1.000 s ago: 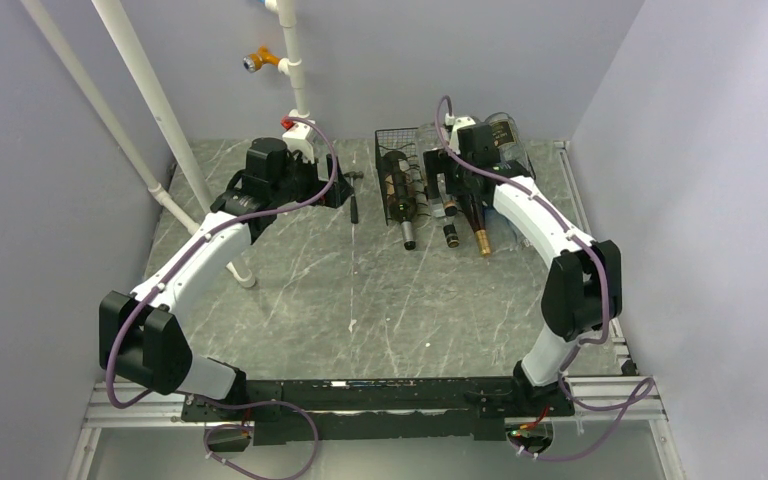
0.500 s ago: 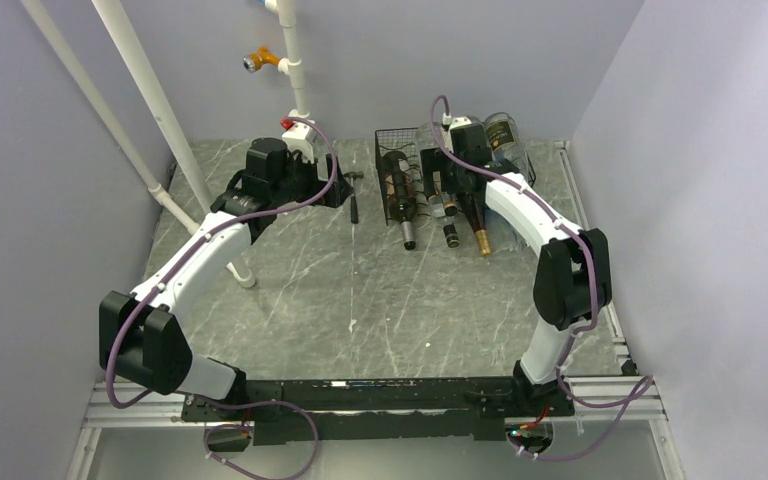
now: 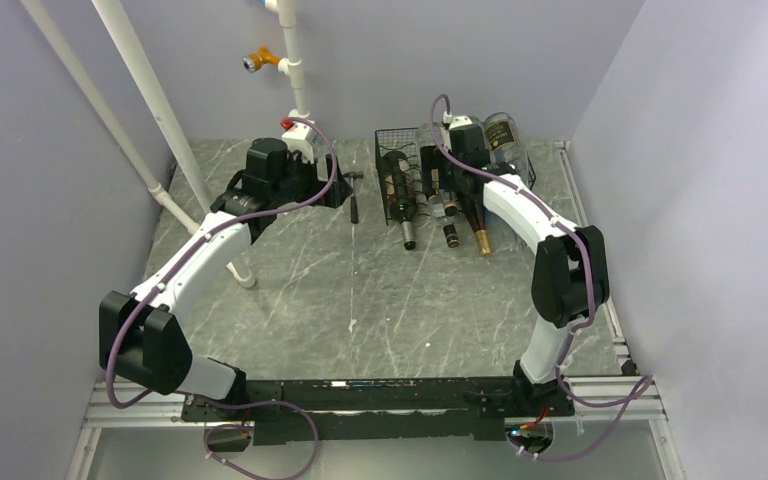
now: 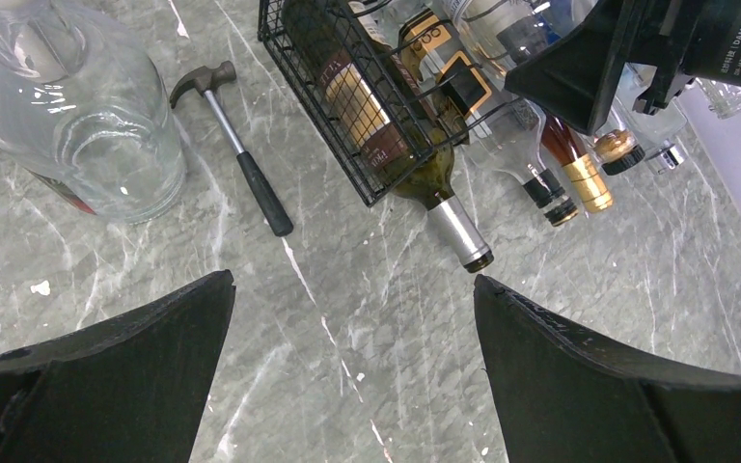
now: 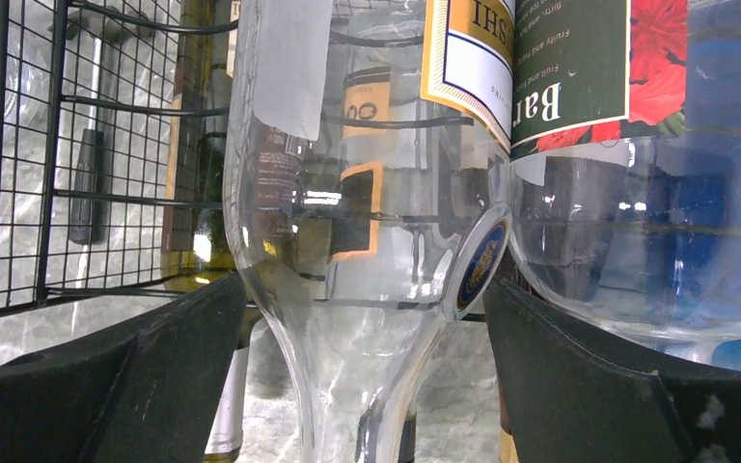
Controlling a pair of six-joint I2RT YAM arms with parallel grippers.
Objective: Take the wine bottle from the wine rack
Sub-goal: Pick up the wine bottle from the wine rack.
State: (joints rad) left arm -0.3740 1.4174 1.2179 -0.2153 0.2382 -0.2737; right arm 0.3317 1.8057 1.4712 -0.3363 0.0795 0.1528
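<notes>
Grey marbled worktop (image 3: 360, 290), lilac walls (image 3: 720, 150). Black wire wine rack (image 4: 318, 77) (bottles (image 4: 376, 125) lying neck-out). Left hand (image 4: 352, 280) spread, empty; right hand (image 5: 364, 285) spread astride a clear wine bottle (image 5: 367, 193).

Wore white shells (image 3: 195, 262) between black joints (image 3: 565, 275), trailed purple cables (image 3: 109, 372), ended in matte black wedge fingers (image 4: 106, 376).

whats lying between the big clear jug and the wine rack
A hammer lies flat between the jug and the rack, shown in the left wrist view.

Perhaps six bottles (image 4: 425, 174), one hammer (image 4: 241, 159)
</notes>
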